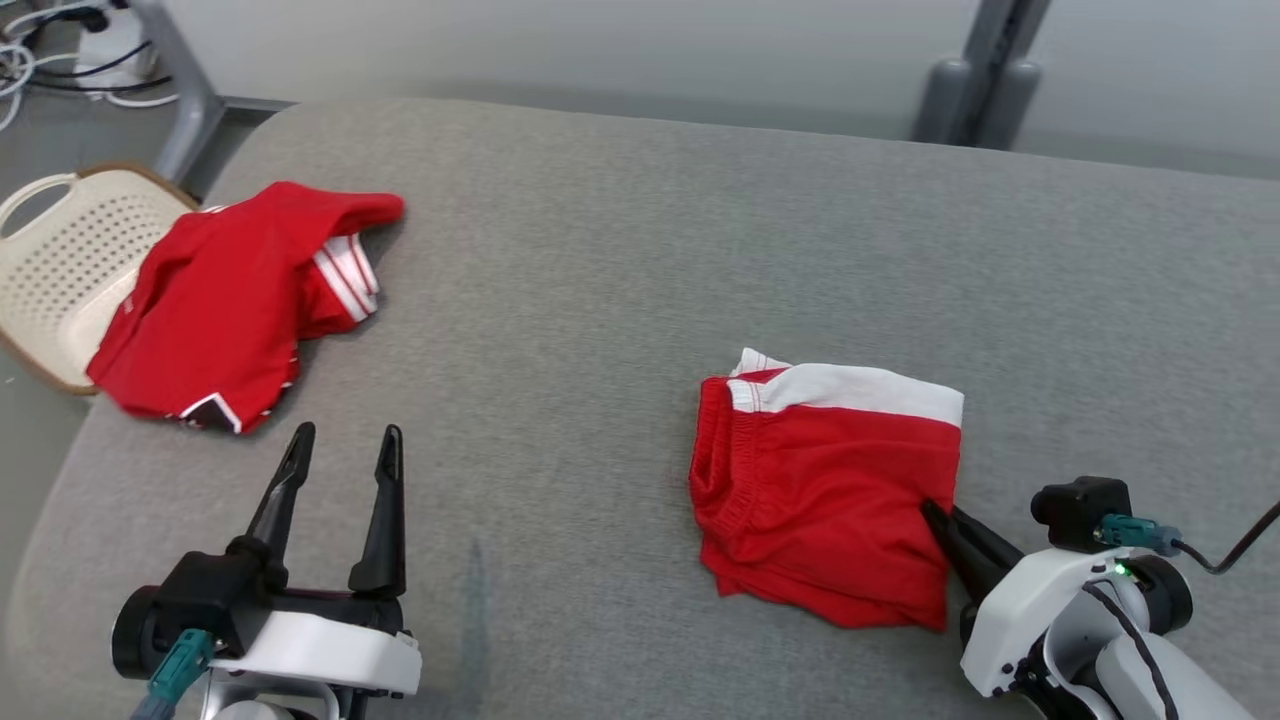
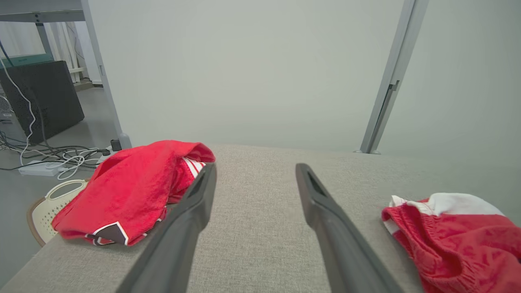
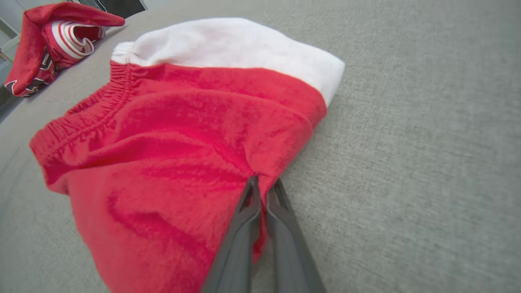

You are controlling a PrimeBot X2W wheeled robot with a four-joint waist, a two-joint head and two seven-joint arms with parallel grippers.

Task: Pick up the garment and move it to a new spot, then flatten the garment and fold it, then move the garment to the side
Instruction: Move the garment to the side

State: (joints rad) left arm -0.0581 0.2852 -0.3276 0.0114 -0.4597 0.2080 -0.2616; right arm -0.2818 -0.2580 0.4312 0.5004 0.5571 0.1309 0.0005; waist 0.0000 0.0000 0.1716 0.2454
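Final step of the task, as we judge it: the folding looks complete and the move to the side is about to begin. A pale wall (image 2: pixel 260 73) closes the far side of the room, with grey metal posts (image 1: pixel 985 80) before it and, at the far left, a grey floor (image 1: pixel 40 140) where white cables (image 1: pixel 60 60) lie tangled. The counter (image 1: pixel 620 250), covered in grey woven cloth and rounded at its corners, spans the scene from near to far. The folded garment (image 1: pixel 830 500), red shorts with a white band along the far edge and an elastic waist to the left, lies as a compact rectangle at the near right of the counter. A second red garment (image 1: pixel 230 310), crumpled and with striped trim, lies at the far left edge of the counter, and a cream perforated basket (image 1: pixel 50 260) sits just beyond that edge. The left claw (image 1: pixel 345 440) hovers at the near left, its fingers spread wide and holding nothing, well apart from both garments. The right claw (image 1: pixel 935 515) lies low over the counter, pinched shut on the right-hand edge of the folded garment, a pleat of red cloth caught between its fingers (image 3: pixel 244 219). We judge that the next move calls for a shallow lift and a steady sideways carry, so that the stacked layers, held at one edge alone, do not slide apart or unfold.
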